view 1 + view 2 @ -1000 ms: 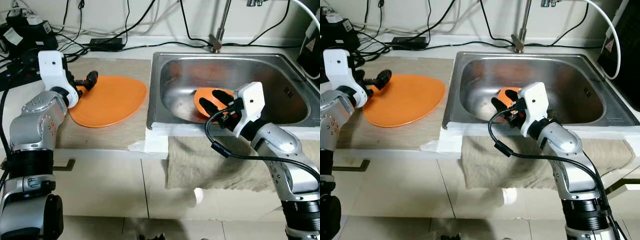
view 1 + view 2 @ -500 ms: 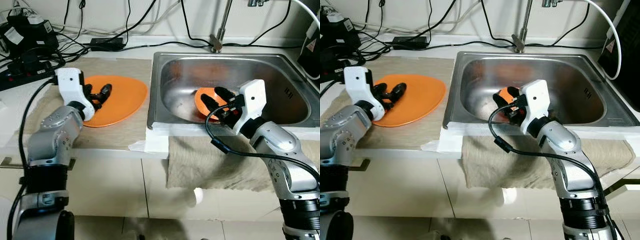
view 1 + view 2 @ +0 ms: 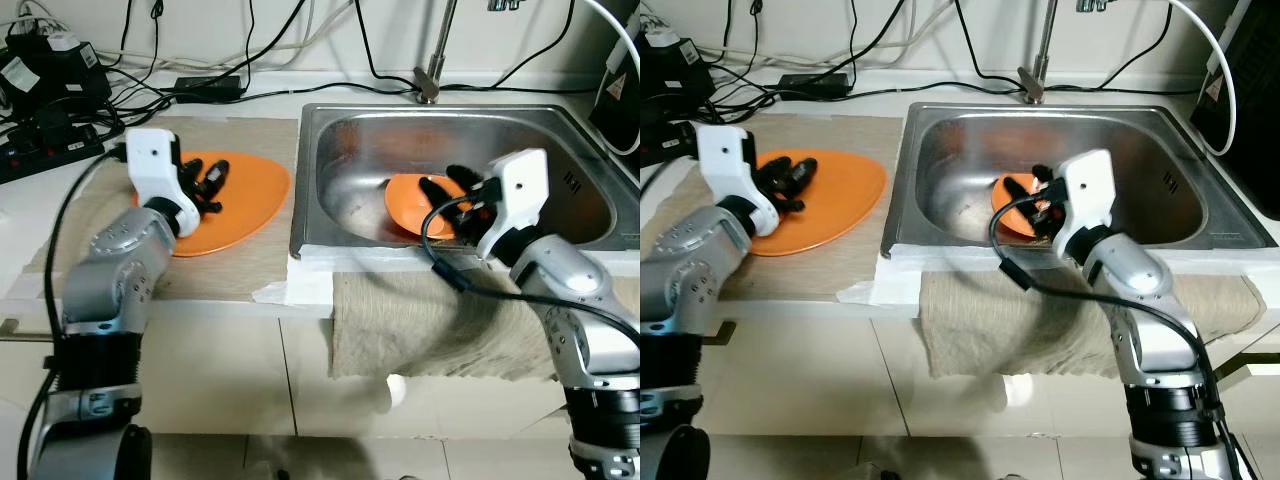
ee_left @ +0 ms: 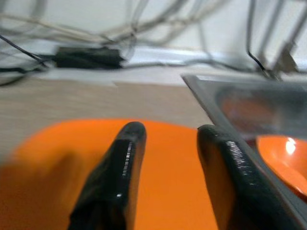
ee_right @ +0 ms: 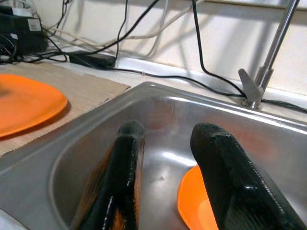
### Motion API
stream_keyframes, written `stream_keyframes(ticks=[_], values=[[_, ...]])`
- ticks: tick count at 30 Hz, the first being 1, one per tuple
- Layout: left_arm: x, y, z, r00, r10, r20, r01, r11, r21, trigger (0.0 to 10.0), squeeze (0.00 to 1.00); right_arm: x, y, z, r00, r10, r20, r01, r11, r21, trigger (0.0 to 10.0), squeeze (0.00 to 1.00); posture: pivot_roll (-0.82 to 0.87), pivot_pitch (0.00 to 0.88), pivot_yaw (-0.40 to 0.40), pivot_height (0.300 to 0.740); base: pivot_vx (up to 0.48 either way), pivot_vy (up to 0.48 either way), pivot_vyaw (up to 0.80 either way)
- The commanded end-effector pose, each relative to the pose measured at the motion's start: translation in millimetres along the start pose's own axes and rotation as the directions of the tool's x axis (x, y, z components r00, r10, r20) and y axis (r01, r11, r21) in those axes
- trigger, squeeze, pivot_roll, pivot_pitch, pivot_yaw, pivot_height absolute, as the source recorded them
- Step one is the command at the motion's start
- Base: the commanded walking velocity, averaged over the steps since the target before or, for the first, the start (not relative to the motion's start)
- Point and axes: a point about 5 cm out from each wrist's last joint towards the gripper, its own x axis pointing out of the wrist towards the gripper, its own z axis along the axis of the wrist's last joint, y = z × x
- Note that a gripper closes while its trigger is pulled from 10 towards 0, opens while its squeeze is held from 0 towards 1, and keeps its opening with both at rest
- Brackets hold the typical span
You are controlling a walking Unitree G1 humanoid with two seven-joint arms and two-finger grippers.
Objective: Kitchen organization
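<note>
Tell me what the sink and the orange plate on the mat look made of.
Sink: brushed stainless steel, judging by its grey metallic sheen and soft reflections. Orange plate: probably plastic or melamine, given its uniform matte colour, thin rim and lack of glaze shine.

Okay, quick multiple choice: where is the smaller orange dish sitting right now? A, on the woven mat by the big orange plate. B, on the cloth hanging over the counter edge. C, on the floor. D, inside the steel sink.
D: the small orange dish lies in the basin of the sink, with the right pincer over it, its fingers apart.
</note>
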Motion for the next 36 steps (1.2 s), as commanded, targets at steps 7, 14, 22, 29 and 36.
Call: stream_keyframes(ticks=[7,14,22,29,36], values=[[-3.2,4.6,1,0.999,0.038,0.006,-0.038,0.999,-0.013,0.0,0.0,4.0,1.2,-6,0.999,0.028,-0.031,-0.029,1.0,-0.008,0.0,0.0,0.01,0.0,-0.012,0.74,0.0,0.0,0.0],[-8.2,6.4,3,0.999,0.038,0.001,-0.038,0.999,0.009,0.0,0.0,8.2,6.9,-14,0.998,0.045,-0.051,-0.045,0.999,0.007,0.0,0.0,0.05,0.0,0.007,0.74,0.0,0.0,0.0],[-1.5,1.1,7,1.0,0.006,0.015,-0.006,1.0,0.029,0.0,0.0,12.7,13.2,-16,0.998,0.053,-0.038,-0.053,0.999,-0.002,0.0,0.0,0.04,0.0,0.004,0.74,0.0,0.0,0.0],[-1.7,-1.5,6,1.0,-0.023,-0.015,0.023,0.999,0.045,0.0,0.0,10.8,15.8,-16,0.992,0.112,-0.059,-0.114,0.993,-0.026,0.0,0.0,0.05,0.0,0.006,0.74,0.0,0.0,0.0],[0.3,12.9,5,0.997,0.051,-0.051,-0.046,0.995,0.086,10.0,0.0,13.6,7.0,0,0.992,0.124,-0.026,-0.125,0.991,-0.046,10.0,0.0,0.05,0.0,0.002,0.74,0.0,0.0,0.0]])
